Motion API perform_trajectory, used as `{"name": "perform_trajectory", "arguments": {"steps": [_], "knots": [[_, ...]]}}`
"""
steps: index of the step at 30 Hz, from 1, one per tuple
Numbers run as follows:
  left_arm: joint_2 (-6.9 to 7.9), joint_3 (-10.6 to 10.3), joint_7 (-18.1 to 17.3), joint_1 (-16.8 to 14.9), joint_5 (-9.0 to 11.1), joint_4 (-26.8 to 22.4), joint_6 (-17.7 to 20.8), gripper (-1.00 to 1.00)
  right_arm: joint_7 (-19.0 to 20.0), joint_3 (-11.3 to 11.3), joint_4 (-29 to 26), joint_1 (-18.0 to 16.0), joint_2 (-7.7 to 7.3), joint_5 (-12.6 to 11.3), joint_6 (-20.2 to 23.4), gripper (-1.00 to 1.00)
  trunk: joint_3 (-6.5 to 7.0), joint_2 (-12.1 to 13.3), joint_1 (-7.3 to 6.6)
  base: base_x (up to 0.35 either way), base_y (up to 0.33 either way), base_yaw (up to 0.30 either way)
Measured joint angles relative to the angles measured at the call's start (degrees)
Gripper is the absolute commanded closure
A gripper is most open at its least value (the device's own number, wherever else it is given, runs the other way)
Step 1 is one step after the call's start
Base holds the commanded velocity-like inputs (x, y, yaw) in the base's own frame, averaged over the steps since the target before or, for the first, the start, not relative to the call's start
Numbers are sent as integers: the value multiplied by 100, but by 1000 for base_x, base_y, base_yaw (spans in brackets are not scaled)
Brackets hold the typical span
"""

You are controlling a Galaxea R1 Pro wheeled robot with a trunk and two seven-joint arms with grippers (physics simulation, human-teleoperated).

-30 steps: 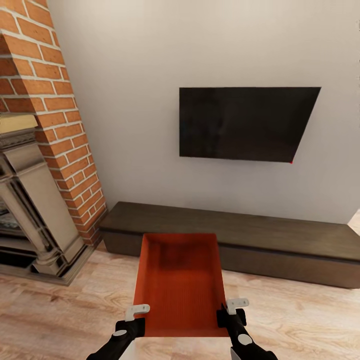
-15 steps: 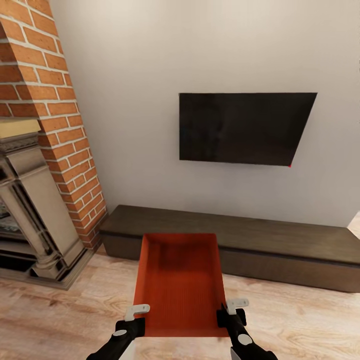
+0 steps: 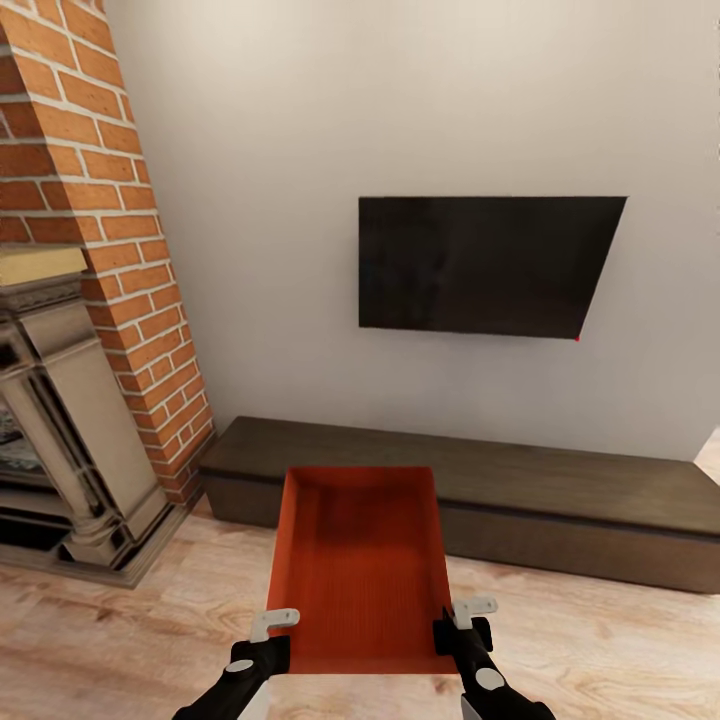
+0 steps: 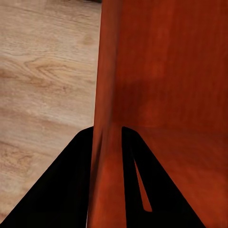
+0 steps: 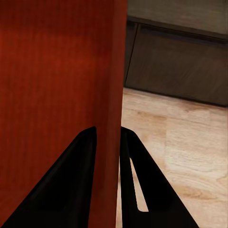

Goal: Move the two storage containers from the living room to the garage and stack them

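The robot stands in the living room holding one storage container (image 3: 357,560), an orange-red open bin, out in front of its chest, lifted clear of the light wood floor (image 3: 150,610) and pointing toward the long low dark cabinet (image 3: 560,500) under the black TV (image 3: 485,265). The left tool (image 3: 270,630) is clenched on the bin's left wall near the close corner, and the left wrist view shows that wall pinched between its two dark fingers (image 4: 61,190); the right tool (image 3: 465,615) grips the opposite wall the same way, one finger (image 5: 76,180) inside the bin and one outside. The brick fireplace (image 3: 110,260) stands close on the left, with its stone mantel just beyond. From where I stand this looks like the carrying stage, with the garage a whole trip away, so the thing to get right is steadiness: keep both grips firm and both arms at the same height so the bin stays level and the thin walls do not slip or twist out of the pinch. I would turn the base slowly and swing away from the fireplace and the cabinet, since the bin sticks out well ahead of the arms and its far end would strike first. The second container is not something I can point to here.
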Motion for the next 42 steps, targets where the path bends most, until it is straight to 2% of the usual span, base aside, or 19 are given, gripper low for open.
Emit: {"name": "perform_trajectory", "arguments": {"steps": [42], "knots": [[-4,-3,8,0,2,7,0,100,1,-7,8,0,0,6,4,100,386,0,0,0,0,0]]}}
